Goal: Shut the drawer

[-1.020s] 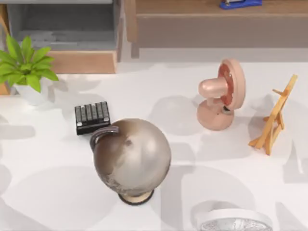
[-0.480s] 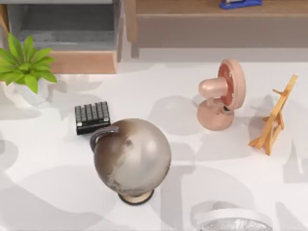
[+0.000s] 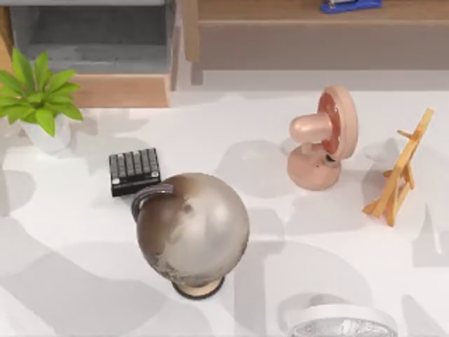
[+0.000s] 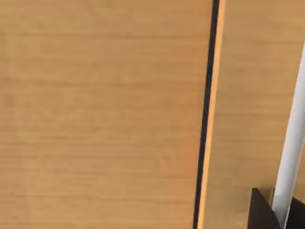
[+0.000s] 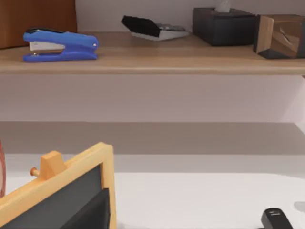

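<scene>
Top view: the drawer (image 3: pixel 91 53) stands pushed back at the picture's left edge, only part of its wooden front panel (image 3: pixel 119 90) showing, just beside a potted plant (image 3: pixel 38 98). It looks rigid and likely slides freely; push flat on the panel's middle. Neither claw's state can be told.

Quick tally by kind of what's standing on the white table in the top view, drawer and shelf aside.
Green potted plant: 1
Black keypad calculator: 1
Brown-grey globe: 1
Desk fans: 2, pink, white
Small wooden easel: 1
Total: 6
</scene>
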